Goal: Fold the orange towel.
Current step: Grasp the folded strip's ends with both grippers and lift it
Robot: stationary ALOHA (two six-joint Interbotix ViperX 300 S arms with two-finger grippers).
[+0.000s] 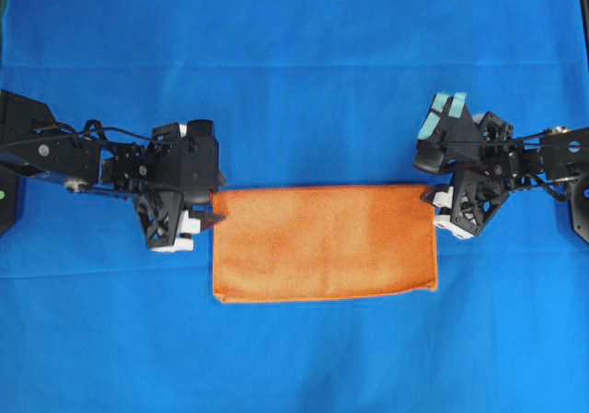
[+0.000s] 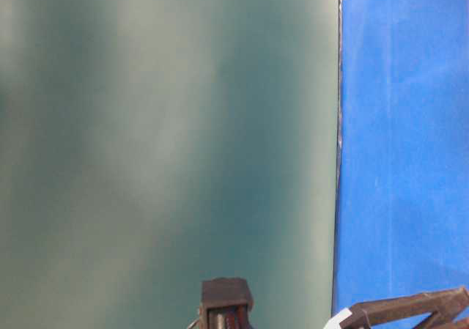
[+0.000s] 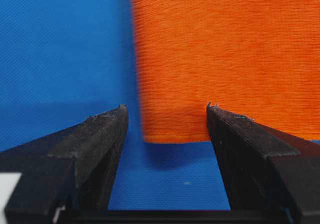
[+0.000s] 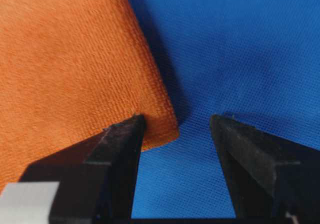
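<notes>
Black jaws fill the foot of both wrist views, standing apart with nothing gripped between them on either arm. Left gripper [image 3: 167, 116]: jaws straddle a corner of the bright-orange terry towel [image 1: 324, 242], whose near hem runs back between the jaws, behind the fingertips, bare blue cloth surface [image 1: 294, 63] under the rest of the gap. Right gripper [image 4: 177, 126]: jaws wide apart; the towel's rounded corner lies between the fingers, reaching about the middle of the gap, so this side is less well centred. Overhead, the towel lies as a flat wide rectangle between the two grippers, each at one upper corner; it looks already folded once, judging by the shape. Risks from here: (1) if the right jaws shut where they stand, they may catch only the tip of the corner or miss it, and the cloth slips out on lifting; (2) pinching one layer of a doubled towel would peel the fold open; (3) a low approach could snag the blue surface with the towel; (4) uneven lift between arms would skew the next fold.
</notes>
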